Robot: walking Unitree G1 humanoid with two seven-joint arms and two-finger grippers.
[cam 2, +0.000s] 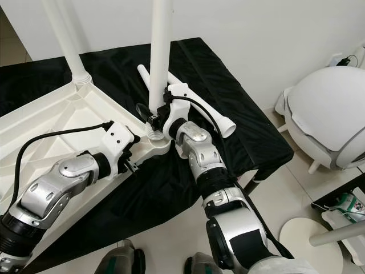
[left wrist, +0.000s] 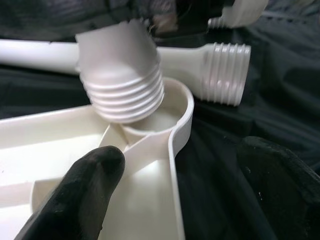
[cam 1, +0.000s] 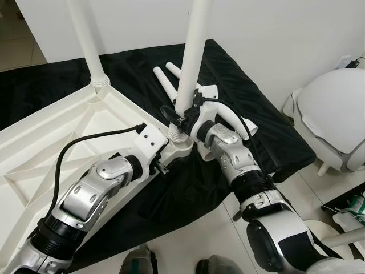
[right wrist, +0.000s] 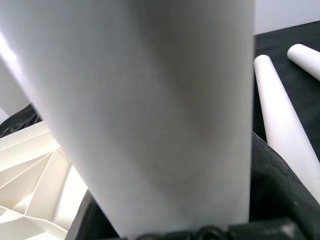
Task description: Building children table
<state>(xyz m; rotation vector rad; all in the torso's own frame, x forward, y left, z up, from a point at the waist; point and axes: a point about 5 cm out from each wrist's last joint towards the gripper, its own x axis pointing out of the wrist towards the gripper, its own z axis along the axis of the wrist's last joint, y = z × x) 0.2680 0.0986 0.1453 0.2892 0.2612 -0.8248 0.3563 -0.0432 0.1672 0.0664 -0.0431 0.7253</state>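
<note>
While we steady the upturned tabletop [cam 1: 40, 148] on the black cloth [cam 1: 251, 114]:
Right gripper [cam 1: 181, 114]: clamped on upright leg [cam 1: 193, 57], 12 o'clock above corner socket [left wrist: 170, 107].
Left gripper [cam 1: 162, 166]: fingers [left wrist: 75, 200] apart, straddling tabletop's edge.

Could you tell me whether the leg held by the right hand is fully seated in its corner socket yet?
Not yet: the leg sits tilted at the socket, its threads exposed.

White plastic tabletop [cam 1: 51, 142] lies upside down at frame left; one leg [cam 1: 85, 40] stands at its far corner, another [cam 1: 193, 57] tilts over the near-corner socket [left wrist: 170, 107], two spare legs [cam 1: 165, 80] behind.
</note>
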